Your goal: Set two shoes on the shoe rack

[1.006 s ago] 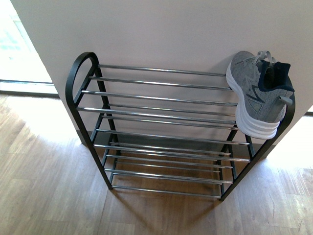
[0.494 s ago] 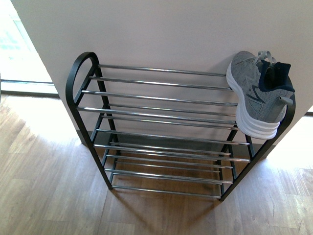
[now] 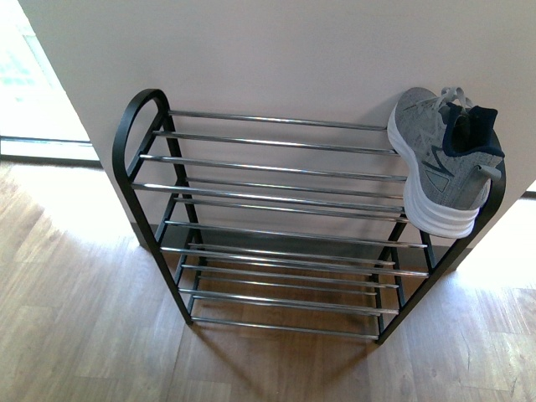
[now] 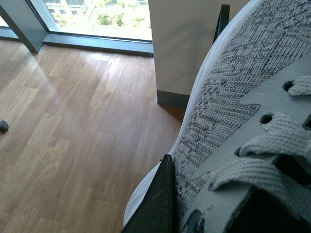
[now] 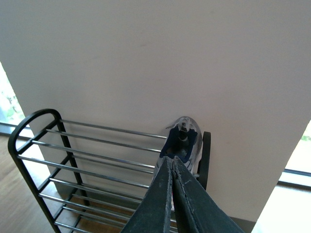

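Observation:
The shoe rack (image 3: 276, 197) stands against a white wall, black arched ends joined by chrome bars. One grey knit shoe (image 3: 435, 159) with a white sole lies tilted on the top tier at its right end, toe toward the wall. Neither gripper shows in the front view. The other shoe (image 4: 233, 87) fills the left wrist view, laces up, held above the floor with my left gripper (image 4: 209, 194) shut on it; one dark finger (image 4: 163, 199) presses its side. My right gripper (image 5: 171, 160) is shut and empty, in front of the racked shoe (image 5: 183, 138) and the rack (image 5: 97, 145).
Wooden floor (image 3: 84, 335) surrounds the rack. The wall (image 3: 293, 59) ends at a corner on the left, with a bright window (image 4: 102, 14) beyond. A small dark object (image 4: 3, 126) lies on the floor in the left wrist view.

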### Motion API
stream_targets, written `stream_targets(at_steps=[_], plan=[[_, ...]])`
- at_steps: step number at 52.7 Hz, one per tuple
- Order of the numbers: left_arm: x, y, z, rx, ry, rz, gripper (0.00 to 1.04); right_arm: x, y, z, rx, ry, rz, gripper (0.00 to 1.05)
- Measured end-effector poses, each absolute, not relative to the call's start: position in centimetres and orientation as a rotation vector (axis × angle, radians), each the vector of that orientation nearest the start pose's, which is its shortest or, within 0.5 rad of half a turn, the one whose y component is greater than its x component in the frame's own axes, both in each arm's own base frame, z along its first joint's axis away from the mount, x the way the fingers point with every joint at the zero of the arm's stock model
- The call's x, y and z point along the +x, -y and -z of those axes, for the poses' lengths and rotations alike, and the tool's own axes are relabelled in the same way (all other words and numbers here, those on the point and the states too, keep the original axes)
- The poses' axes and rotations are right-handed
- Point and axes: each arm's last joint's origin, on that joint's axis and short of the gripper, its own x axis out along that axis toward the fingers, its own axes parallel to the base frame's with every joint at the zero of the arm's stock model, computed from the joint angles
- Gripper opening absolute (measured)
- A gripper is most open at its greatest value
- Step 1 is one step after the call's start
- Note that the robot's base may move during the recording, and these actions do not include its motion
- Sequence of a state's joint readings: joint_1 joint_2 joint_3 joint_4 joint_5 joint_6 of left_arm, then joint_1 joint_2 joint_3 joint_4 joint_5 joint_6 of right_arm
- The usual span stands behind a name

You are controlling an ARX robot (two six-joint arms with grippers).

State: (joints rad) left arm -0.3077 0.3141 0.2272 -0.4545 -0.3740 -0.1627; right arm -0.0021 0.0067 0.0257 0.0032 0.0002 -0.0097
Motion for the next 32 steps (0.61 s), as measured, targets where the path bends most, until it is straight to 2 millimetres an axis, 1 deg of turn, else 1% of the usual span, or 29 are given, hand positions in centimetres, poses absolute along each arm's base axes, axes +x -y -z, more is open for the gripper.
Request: stream_targets(at_steps=[11, 12, 14, 18, 19, 22, 23, 26, 27, 32], plan=[[9.79, 2.00, -17.48, 0.022, -0.503, -0.106, 0.02, 9.65, 0.02, -17.21, -0.010, 0.022, 0.002, 0.02], [9.79, 2.00, -17.48, 0.022, -0.503, -0.106, 0.02, 9.65, 0.02, -17.21, -0.010, 0.022, 0.002, 0.02], [9.79, 2.00, -17.48, 0.022, -0.503, -0.106, 0.02, 9.65, 0.02, -17.21, -0.010, 0.022, 0.002, 0.06], [9.79, 2.00, -17.48, 0.022, -0.503, -0.106, 0.02, 9.65, 0.02, -17.21, -0.010, 0.022, 0.002, 0.19], [9.79, 2.00, -17.48, 0.022, -0.503, -0.106, 0.02, 9.65, 0.02, -17.21, -0.010, 0.022, 0.002, 0.24], [9.79, 2.00, -17.48, 0.022, -0.503, -0.106, 0.02, 9.65, 0.02, -17.21, -0.010, 0.022, 0.002, 0.34], [9.79, 2.00, -17.48, 0.022, -0.503, -0.106, 0.02, 9.65, 0.02, -17.21, -0.010, 0.022, 0.002, 0.40], [9.79, 2.00, -17.48, 0.022, -0.503, -0.106, 0.02, 9.65, 0.02, -17.21, -0.010, 0.022, 0.002, 0.50], [9.79, 2.00, -17.48, 0.022, -0.503, -0.106, 0.02, 9.65, 0.02, -17.21, -0.010, 0.022, 0.002, 0.55], [9.79, 2.00, -17.48, 0.022, -0.503, -0.106, 0.02, 9.65, 0.02, -17.21, -0.010, 0.022, 0.002, 0.75]])
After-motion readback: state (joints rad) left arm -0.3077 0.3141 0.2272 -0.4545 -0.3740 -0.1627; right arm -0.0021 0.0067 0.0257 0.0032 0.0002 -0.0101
